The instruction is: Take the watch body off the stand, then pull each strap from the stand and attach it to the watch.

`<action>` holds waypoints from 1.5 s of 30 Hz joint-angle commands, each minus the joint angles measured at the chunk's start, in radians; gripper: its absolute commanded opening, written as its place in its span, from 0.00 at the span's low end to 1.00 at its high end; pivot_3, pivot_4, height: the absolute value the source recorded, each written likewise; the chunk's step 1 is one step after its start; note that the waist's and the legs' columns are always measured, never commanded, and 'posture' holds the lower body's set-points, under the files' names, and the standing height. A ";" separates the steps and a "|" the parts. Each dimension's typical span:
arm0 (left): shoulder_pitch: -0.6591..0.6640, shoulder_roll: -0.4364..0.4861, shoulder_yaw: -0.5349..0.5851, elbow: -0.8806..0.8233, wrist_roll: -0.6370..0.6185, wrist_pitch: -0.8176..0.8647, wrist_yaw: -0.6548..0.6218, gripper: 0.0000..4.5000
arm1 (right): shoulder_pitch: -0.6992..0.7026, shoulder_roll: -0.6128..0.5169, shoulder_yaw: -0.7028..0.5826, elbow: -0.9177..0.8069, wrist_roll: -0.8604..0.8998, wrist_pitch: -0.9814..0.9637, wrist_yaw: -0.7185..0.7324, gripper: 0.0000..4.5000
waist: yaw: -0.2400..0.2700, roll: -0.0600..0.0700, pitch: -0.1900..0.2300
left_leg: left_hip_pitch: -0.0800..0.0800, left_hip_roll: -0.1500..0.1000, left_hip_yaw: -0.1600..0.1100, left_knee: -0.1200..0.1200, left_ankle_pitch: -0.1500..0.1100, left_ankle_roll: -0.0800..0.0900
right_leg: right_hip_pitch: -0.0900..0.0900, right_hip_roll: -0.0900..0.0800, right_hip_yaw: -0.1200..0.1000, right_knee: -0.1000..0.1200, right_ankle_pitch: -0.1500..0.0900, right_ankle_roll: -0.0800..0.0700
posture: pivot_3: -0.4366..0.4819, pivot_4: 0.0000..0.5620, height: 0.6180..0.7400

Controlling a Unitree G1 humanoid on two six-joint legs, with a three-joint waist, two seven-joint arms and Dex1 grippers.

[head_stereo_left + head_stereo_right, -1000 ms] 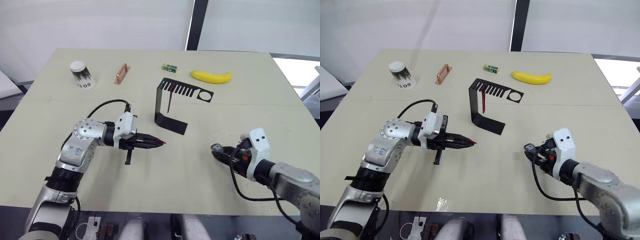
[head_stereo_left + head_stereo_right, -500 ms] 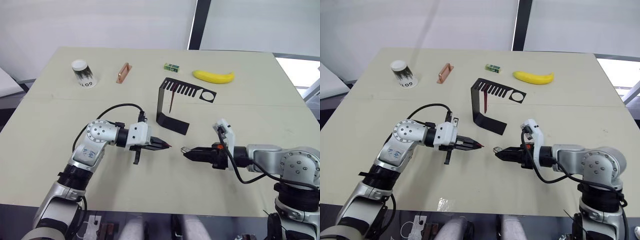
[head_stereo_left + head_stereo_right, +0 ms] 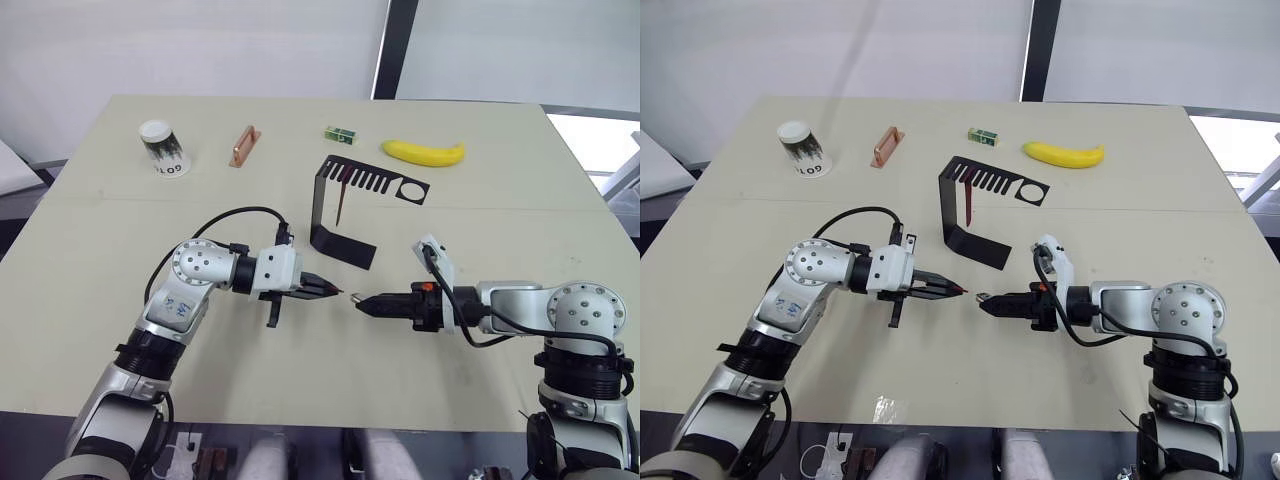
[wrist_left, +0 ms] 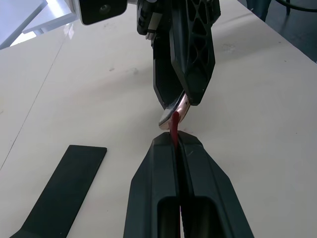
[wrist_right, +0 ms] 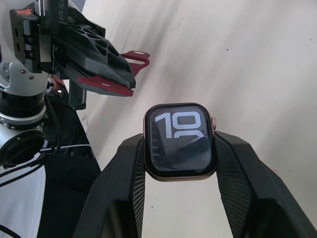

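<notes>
My right gripper (image 5: 179, 163) has its fingers (image 5: 124, 193) clenched on the watch body (image 5: 179, 144), one finger on each long side of the case, screen lit and facing the wrist camera. My left gripper (image 4: 176, 148) is pinched tight on one dark-red strap (image 4: 175, 130), whose end sticks out just past the fingertips. Tips are nose to nose over the table (image 3: 480, 230), strap end just short of the case edge.

Biggest worry: alignment. If the strap end meets the case off its slot, I'd expect it to buckle, since it looks thin and floppy beyond the fingertips. Next: the case is held by its smooth sides only, so a push from the strap could twist or slide it between those fingers. Smaller risk: my left fingertips bump the right ones before the strap seats.

Beyond both fingertips, the stand (image 3: 335, 225) holds the second strap (image 3: 341, 200), hanging from its slotted top.
</notes>
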State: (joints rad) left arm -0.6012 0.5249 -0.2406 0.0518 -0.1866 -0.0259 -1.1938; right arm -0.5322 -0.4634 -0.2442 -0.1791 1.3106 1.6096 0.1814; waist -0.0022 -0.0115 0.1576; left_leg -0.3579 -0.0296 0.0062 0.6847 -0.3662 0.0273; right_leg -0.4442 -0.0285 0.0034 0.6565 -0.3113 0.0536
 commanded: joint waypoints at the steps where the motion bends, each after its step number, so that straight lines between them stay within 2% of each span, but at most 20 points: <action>1: -0.011 -0.001 0.001 -0.022 0.005 -0.018 0.004 0.00 | -0.013 -0.003 -0.026 -0.003 0.054 0.005 -0.030 0.33 | 0.000 0.000 0.000 | 0.000 0.000 0.000 0.000 0.000 0.000 | 0.000 0.000 0.000 0.000 0.000 0.000 | 0.48 0.27 1.00; 24: -0.010 -0.020 -0.005 -0.011 0.019 -0.019 0.017 0.00 | -0.006 -0.042 0.015 0.030 0.208 -0.072 -0.151 0.33 | -0.001 0.000 0.000 | 0.000 0.000 0.000 0.000 0.000 0.000 | 0.000 0.000 0.000 0.000 0.000 0.000 | 0.48 0.27 1.00; 45: -0.010 -0.039 -0.003 -0.003 0.022 -0.012 0.018 0.00 | 0.033 -0.162 0.140 0.010 0.392 -0.237 -0.236 0.33 | 0.001 0.000 0.000 | -0.001 0.000 0.000 0.000 0.000 0.001 | 0.000 0.000 0.000 -0.002 0.000 0.000 | 0.48 0.27 1.00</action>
State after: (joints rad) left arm -0.6034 0.4878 -0.2478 0.0572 -0.1577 -0.0325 -1.1799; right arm -0.5007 -0.6139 -0.1039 -0.1361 1.6569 1.3953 -0.0441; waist -0.0016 -0.0115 0.1576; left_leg -0.3592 -0.0294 0.0062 0.6847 -0.3663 0.0282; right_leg -0.4442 -0.0286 0.0031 0.6545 -0.3112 0.0539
